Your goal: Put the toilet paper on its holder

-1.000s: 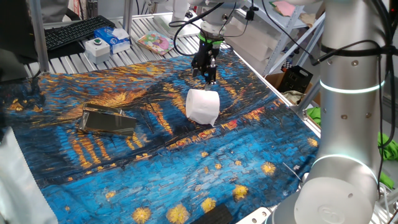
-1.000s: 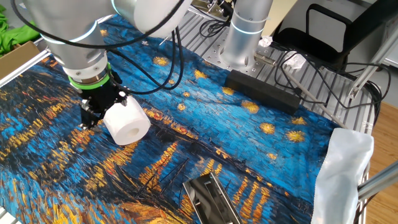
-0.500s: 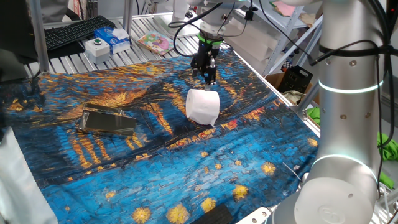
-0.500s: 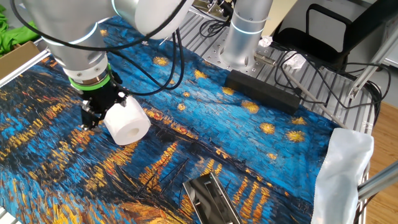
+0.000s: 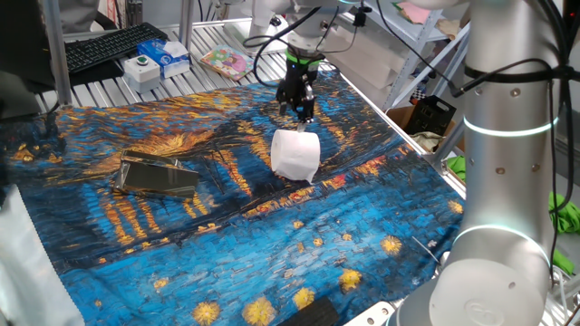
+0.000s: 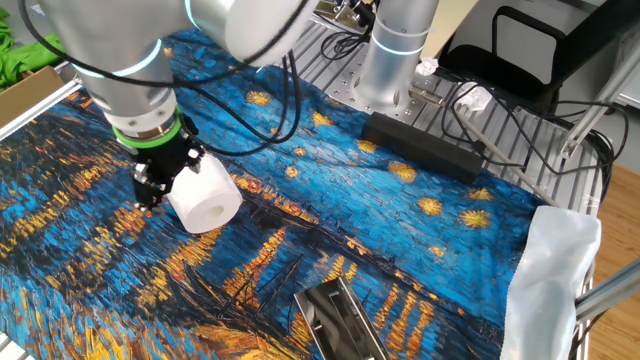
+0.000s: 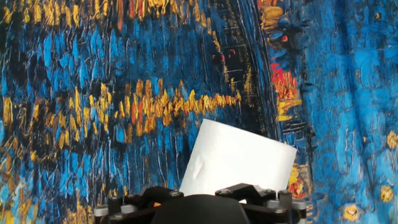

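With the roll [image 5: 295, 156] at centre frame, fingers [image 5: 297, 112] just above it, their gap unclear, the holder [image 5: 159, 175] at left remained unloaded.

Open cloth [image 5: 299, 235] lies between toilet paper [image 5: 295, 156] and holder [image 5: 159, 175] (well apart). Beyond the cloth's far edge: keyboard [image 5: 109, 45], small boxes [image 5: 159, 60], possibly a booklet [image 5: 225, 62].

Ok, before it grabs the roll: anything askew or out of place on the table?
Only the holder: it lies flat on the cloth, apart from the toilet paper, not standing. The roll lies on its side, intact. Nothing spilled.
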Controlling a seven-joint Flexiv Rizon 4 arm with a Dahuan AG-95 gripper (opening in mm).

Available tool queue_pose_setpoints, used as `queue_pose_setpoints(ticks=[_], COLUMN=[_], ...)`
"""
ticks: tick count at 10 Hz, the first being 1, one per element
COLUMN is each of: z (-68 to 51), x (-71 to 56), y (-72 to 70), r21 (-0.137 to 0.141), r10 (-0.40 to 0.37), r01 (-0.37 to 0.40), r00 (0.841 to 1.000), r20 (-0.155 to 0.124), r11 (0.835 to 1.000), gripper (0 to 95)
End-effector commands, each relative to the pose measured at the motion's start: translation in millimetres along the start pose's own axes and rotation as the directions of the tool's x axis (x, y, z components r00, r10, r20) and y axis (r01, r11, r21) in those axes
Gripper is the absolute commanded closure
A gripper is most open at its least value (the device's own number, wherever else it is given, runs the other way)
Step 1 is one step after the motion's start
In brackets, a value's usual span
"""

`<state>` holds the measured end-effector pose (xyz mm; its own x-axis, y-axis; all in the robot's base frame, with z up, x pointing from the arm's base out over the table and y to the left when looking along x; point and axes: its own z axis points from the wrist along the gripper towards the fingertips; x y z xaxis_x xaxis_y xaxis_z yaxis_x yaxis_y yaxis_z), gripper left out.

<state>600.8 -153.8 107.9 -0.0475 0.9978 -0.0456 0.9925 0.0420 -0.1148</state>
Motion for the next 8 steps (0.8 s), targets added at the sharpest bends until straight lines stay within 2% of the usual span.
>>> queue_pose_setpoints(ticks=[1,2,3,6,7,8], z=[-1.4,-1.4,-1.4,-1.4,-1.4,-1.4], x=[-0.8,-0.8,-0.8,-0.8,-0.8,-0.8], y=[2.0,2.0,2.0,2.0,2.0,2.0], r21=[0.003,0.003,0.004,0.007,0.008,0.009], r10=[0.051,0.099,0.111,0.100,0.109,0.112], r01=[-0.051,-0.099,-0.111,-0.100,-0.109,-0.112], r00=[0.999,0.995,0.993,0.994,0.992,0.992], r20=[-0.011,-0.026,-0.037,-0.040,-0.058,-0.057], r11=[0.999,0.995,0.994,0.995,0.994,0.994], gripper=[95.0,95.0,95.0,95.0,95.0,95.0])
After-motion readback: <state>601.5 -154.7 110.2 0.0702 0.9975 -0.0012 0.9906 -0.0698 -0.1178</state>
